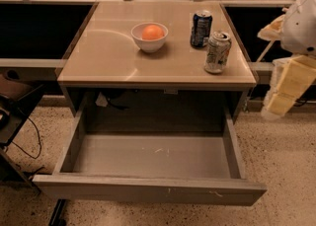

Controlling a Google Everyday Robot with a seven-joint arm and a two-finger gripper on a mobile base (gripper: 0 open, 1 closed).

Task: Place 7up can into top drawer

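Observation:
The 7up can (217,52), pale silver with faint green marks and a dented side, stands upright at the front right of the tan table top (108,57). The top drawer (148,188) is pulled fully out below the table, and its scuffed grey floor holds nothing. My gripper (287,89), with yellowish pads under a white arm, hangs at the right edge of the view. It is beside the table, to the right of the can and higher than it, and touches nothing.
A dark blue can (201,29) stands just behind the 7up can. A white bowl (149,39) holding an orange sits mid-table. Dark counters flank the table. Cables and a dark frame (15,121) are on the floor at left.

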